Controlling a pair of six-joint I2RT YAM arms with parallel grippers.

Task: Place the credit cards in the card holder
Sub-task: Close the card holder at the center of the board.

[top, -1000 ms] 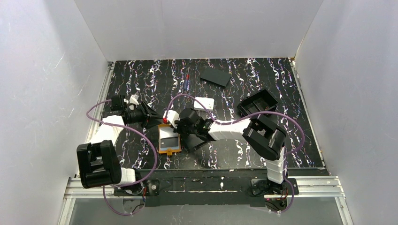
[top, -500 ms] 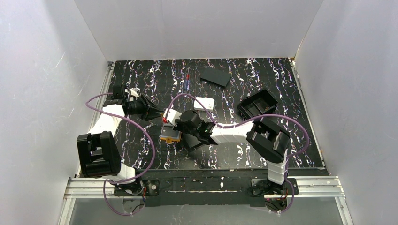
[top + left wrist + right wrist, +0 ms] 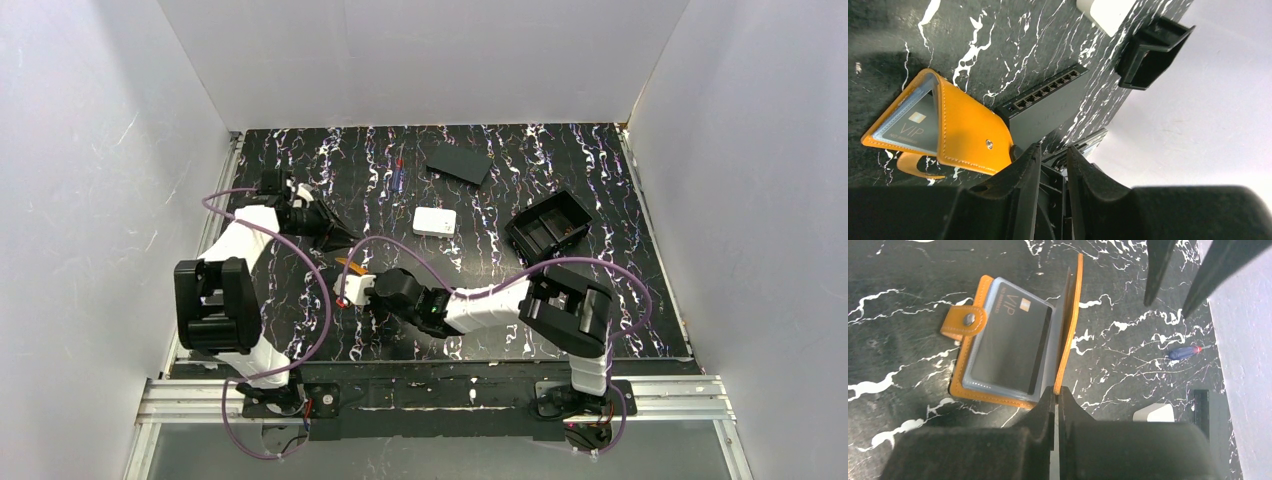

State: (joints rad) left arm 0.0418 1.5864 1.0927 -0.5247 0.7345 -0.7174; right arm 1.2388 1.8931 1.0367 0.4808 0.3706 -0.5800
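Poss. risk: flap slips out of pinch.
Right gripper [image 3: 1055, 400] clamped on card holder [image 3: 965, 127] flap edge only; left gripper [image 3: 1053, 150] slightly apart & empty, so nothing steadies it.

One cover of the card holder [image 3: 1013, 355], which earlier lay flat and open, has been raised on edge and is now pinched between the closed fingers of the right gripper [image 3: 352, 290]. That gripper has been raised slightly. The left gripper [image 3: 338, 236] has been moved slightly forward, nearly level with the white box, and its jaws have been narrowed.
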